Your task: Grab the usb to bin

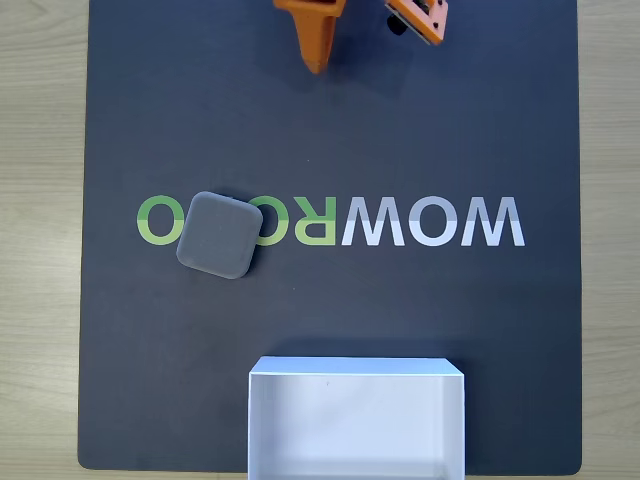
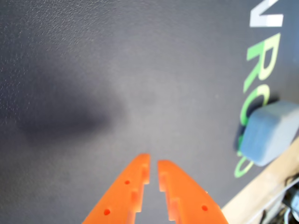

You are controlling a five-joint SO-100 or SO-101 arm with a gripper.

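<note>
Gripper: the orange two-finger gripper (image 2: 153, 161) enters the wrist view from the 6 o'clock edge, its fingertips drawn nearly together with only a thin slit between them and nothing grasped. In the fixed view its orange finger (image 1: 314, 40) pokes down from the 12 o'clock edge, above bare mat.

Usb: the grey rounded square block (image 1: 219, 235) lies flat on the mat, at about 9 o'clock from the centre of the fixed view, turned slightly askew and covering part of the green letters. In the wrist view it sits at about 4 o'clock (image 2: 270, 132), well apart from the fingertips.

Bin: the white open-topped box (image 1: 264, 420) stands at the 6 o'clock edge of the fixed view, its inside white, its near side cut off by the frame. It is well apart from the block, which lies toward 10 o'clock from it.

Mat: a dark grey sheet (image 1: 420, 130) with upside-down white and green lettering (image 1: 440, 222) across the middle.

Table: pale wood (image 1: 40, 200) shows at 3 and 9 o'clock beside the mat.
</note>
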